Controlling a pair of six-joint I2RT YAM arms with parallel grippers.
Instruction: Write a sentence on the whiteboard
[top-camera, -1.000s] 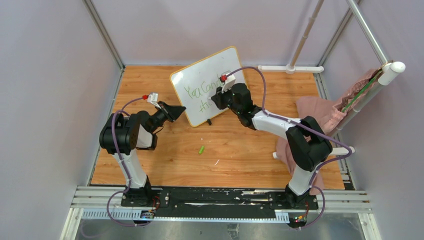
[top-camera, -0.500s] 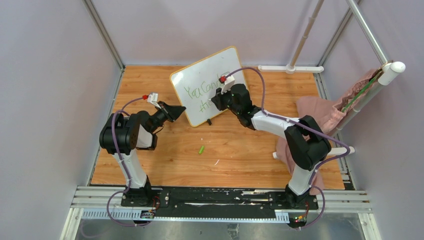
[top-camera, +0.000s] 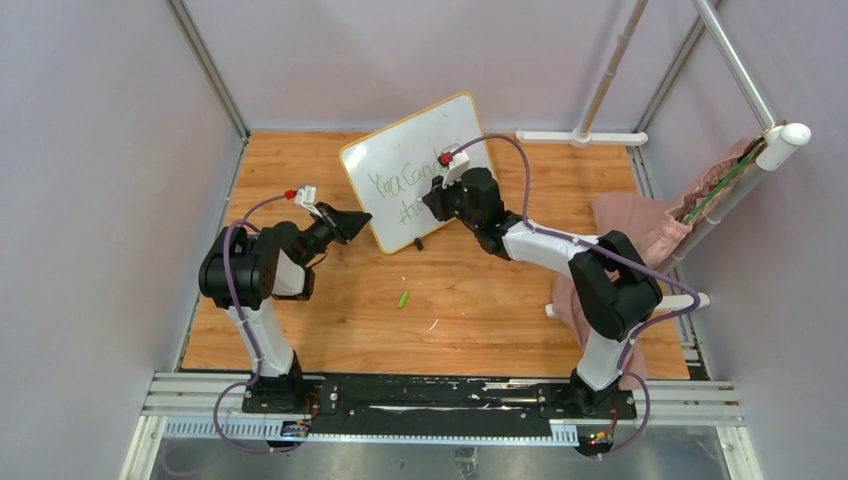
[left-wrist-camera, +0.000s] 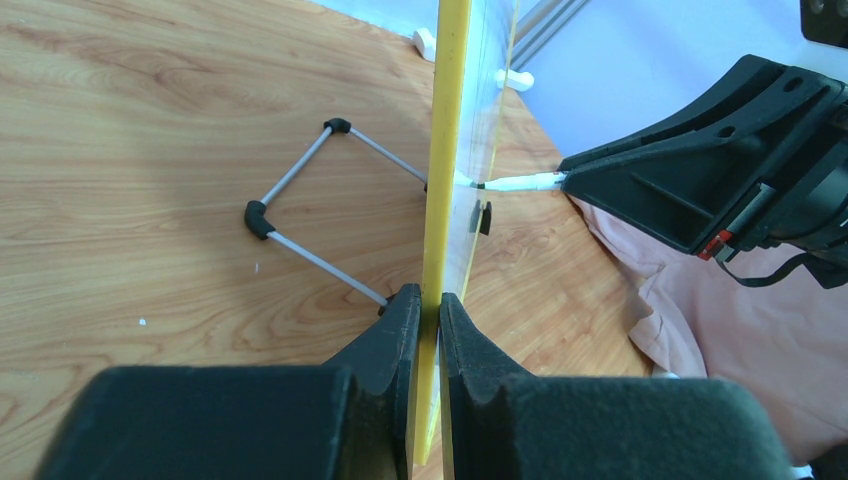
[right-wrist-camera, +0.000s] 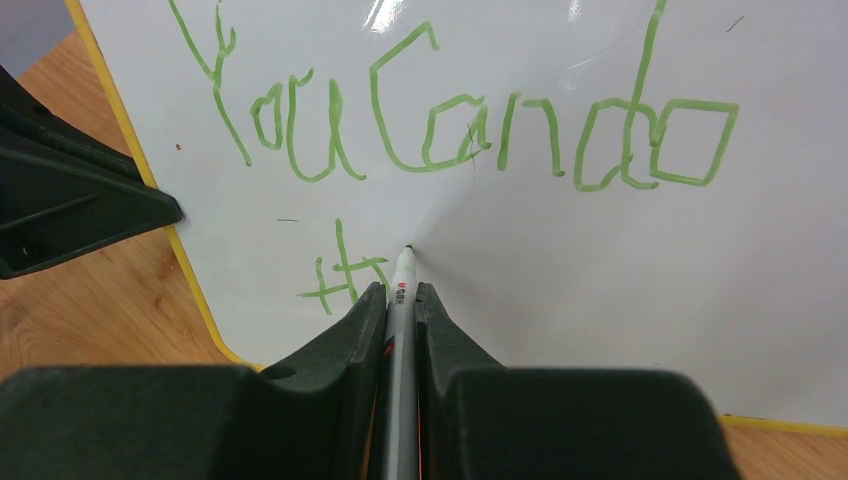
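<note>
The left tool (left-wrist-camera: 424, 300) is clenching the yellow rim of the whiteboard (top-camera: 400, 158), which is standing tilted at the back middle of the wooden desk (top-camera: 480, 290). The right tool (right-wrist-camera: 400, 293) is grasping a marker (right-wrist-camera: 404, 270), its tip touching the board just under the first line of the green sentence (right-wrist-camera: 450, 130).

top view high from the near side, wrist views close on the shared whiteboard (top-camera: 400, 150), left edge-on, right face-on
</note>
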